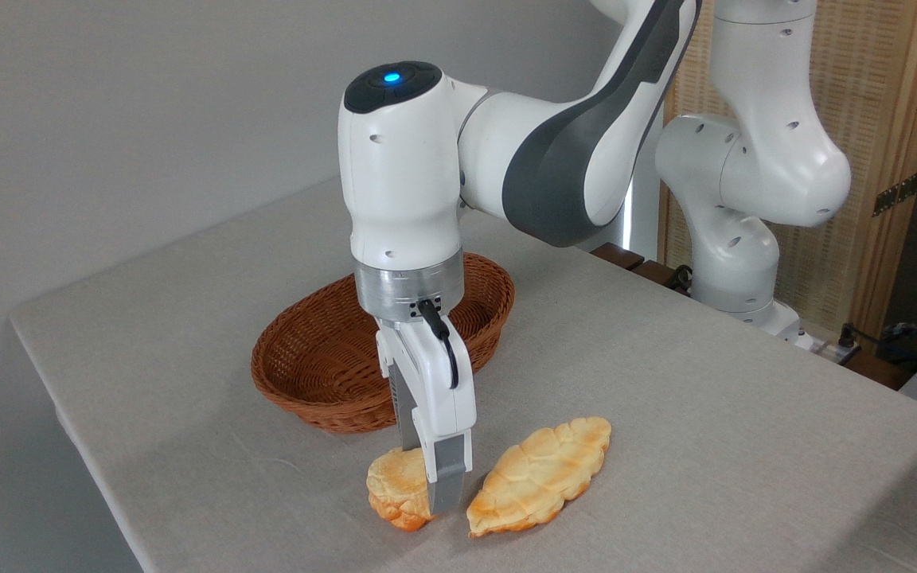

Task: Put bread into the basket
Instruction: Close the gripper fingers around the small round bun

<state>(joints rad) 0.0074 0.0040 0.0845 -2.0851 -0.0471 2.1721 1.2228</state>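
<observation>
The bread (393, 487), a small golden-orange bun, lies on the grey cloth. My gripper (429, 480) points straight down over it, open, with its fingers astride the bun. The near finger (447, 477) stands against the bun's right side and reaches almost to the cloth. The far finger is mostly hidden behind the hand and the bun. The reddish-brown wicker basket (299, 395) stands just behind the gripper with nothing visible in it.
A longer leaf-shaped golden pastry (540, 476) lies close to the right of the bun and the near finger. The table's front-left edge (100, 485) runs well away from the bun. The robot's base (733, 263) stands at the back right.
</observation>
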